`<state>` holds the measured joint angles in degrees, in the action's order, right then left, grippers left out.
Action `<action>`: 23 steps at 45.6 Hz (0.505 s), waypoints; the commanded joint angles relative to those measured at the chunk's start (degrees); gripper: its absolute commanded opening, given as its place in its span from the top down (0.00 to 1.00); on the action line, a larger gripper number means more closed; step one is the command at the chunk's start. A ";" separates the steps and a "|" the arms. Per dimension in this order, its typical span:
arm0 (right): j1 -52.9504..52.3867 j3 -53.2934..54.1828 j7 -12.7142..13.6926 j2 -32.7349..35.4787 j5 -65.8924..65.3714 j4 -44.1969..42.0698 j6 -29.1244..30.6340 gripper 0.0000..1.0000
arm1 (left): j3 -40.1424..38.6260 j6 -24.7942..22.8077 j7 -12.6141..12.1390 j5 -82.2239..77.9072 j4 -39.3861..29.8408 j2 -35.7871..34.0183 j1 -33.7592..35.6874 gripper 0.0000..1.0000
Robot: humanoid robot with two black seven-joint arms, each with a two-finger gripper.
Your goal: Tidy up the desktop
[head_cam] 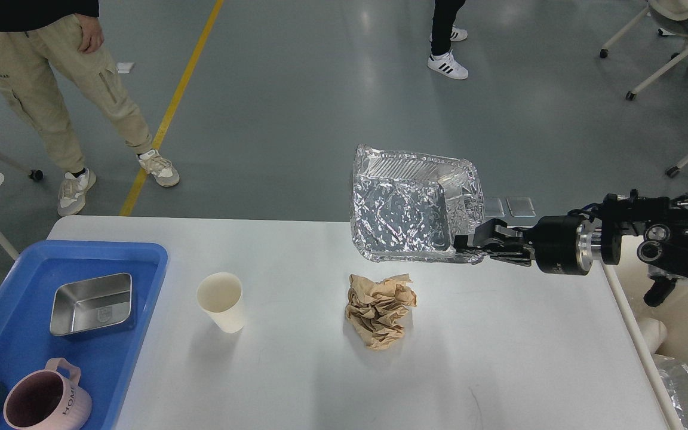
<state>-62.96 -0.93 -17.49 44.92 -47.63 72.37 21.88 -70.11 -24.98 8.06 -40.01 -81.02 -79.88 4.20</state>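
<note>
**Foil tray held above the far edge of the desktop**

The right gripper (469,248) came in from the right and was clamped on the near right corner of a crinkled foil tray (407,209), which hung tilted, its open side facing the camera. The desktop (499,358) lay below the gripper and spread wide to the left and toward the camera. The left gripper was out of sight.

On the desktop stood one cream paper cup (220,301), one ball of crumpled brown paper (380,309) just below the foil tray, and one blue tray (21,334) at the left edge. The blue tray held one steel dish (92,303) and one pink mug (45,399) marked "HOME"
</note>
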 commanded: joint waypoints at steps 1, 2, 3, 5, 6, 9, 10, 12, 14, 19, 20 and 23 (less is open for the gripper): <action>-0.06 0.14 0.00 -0.01 0.00 0.05 0.00 1.00 | 0.68 -0.41 1.08 -3.93 0.42 1.13 -0.34 0.03; -0.06 0.14 0.00 -0.01 0.00 0.05 0.00 1.00 | 0.85 -0.50 1.08 -5.07 0.42 1.13 -0.25 0.03; -0.06 0.14 0.00 -0.01 0.00 0.05 0.00 1.00 | 0.94 -0.59 1.08 -6.47 0.51 1.13 -0.42 0.03; -0.06 0.14 0.00 -0.01 0.00 0.05 0.00 1.00 | 1.12 -0.59 0.82 -10.51 0.77 1.22 -0.34 0.03; -0.06 0.14 0.00 -0.01 -0.09 0.05 0.00 1.00 | 1.03 -0.59 0.82 -12.10 1.12 1.30 -0.16 0.03; -0.06 0.14 -0.09 -0.01 0.00 0.05 0.00 1.00 | 0.94 -0.94 1.43 -15.97 2.18 1.57 0.28 0.03; -0.06 0.14 -0.09 -0.09 -0.09 -0.04 0.00 1.00 | 1.03 -1.12 1.70 -16.94 2.53 1.83 0.28 0.03; -0.06 0.14 -0.09 -0.18 -0.09 -0.04 0.00 1.00 | 0.94 -2.17 2.48 -19.39 2.62 2.01 0.45 0.03; -0.06 0.14 -0.09 -0.27 -0.09 -0.04 0.00 1.00 | 0.86 -4.01 4.41 -23.25 2.62 2.09 1.24 0.03; -0.06 0.14 -0.09 -0.53 -0.09 -0.13 0.00 1.00 | 1.03 -6.13 11.36 -39.50 2.53 4.55 5.55 0.03; -0.06 0.14 -0.09 -0.62 -0.09 -0.13 0.00 1.00 | 1.03 -6.30 12.41 -42.93 2.44 5.69 6.34 0.03; -0.06 0.23 -0.09 -0.62 -0.09 -0.04 0.00 1.00 | 1.12 -6.92 14.09 -51.72 2.35 8.24 8.45 0.03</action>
<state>-63.02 -0.79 -17.57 44.42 -47.72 72.28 21.88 -69.15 -30.67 17.95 -76.25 -78.49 -75.72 8.93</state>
